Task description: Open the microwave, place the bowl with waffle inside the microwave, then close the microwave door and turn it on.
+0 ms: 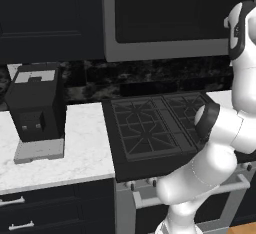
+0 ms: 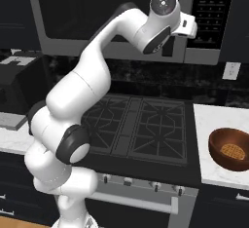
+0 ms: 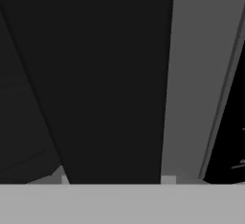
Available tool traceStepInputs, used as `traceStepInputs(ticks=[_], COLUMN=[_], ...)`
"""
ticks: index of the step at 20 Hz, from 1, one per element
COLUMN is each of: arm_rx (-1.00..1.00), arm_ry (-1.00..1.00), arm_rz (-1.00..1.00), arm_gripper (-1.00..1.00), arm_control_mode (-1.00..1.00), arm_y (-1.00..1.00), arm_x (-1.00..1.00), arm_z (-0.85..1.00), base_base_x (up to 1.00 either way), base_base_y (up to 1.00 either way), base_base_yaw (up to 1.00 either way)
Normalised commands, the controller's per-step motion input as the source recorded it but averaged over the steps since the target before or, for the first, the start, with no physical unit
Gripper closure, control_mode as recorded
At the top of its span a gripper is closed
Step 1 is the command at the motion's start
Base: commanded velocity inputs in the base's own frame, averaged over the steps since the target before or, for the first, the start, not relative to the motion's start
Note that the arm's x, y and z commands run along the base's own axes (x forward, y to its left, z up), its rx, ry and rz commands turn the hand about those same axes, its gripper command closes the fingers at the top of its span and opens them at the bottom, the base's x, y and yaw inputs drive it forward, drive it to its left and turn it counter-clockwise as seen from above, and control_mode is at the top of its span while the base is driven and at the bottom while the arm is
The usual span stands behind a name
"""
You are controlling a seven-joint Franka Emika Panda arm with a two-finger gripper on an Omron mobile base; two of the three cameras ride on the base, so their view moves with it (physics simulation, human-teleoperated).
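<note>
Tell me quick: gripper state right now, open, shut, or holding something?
Gripper: cannot be told. The hand is up against the microwave door, fingers hidden; nothing visibly held. The bowl with the waffle sits on the counter.

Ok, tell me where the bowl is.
In the right base view, the bowl sits on the white counter right of the stove.

The microwave door (image 3: 105,74) looms close ahead, its black glass spreading across the left and its dark handle filling the middle; just right of it runs the door's grey frame edge (image 3: 196,74); farther right lies a black panel (image 3: 232,137) with faint pale marks.
</note>
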Motion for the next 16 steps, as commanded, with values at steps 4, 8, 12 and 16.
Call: traceStepInputs(ticks=[4, 8, 12, 16], arm_rx=[0.0, 0.0, 0.0, 0.0], arm_ry=[0.0, 0.0, 0.0, -0.05], arm_rz=[0.03, 0.06, 0.16, 0.25], arm_gripper=[1.0, 1.0, 1.0, 1.0], arm_control_mode=[-1.0, -1.0, -1.0, -1.0], arm_y=[0.03, 0.07, 0.22, 0.47], arm_x=[-0.03, 0.0, 0.0, -0.25], arm_z=[0.0, -0.02, -0.01, 0.0], base_base_x=[0.0, 0.0, 0.0, 0.0], base_base_y=[0.0, 0.0, 0.0, 0.0], base_base_yaw=[0.0, 0.0, 0.0, 0.0])
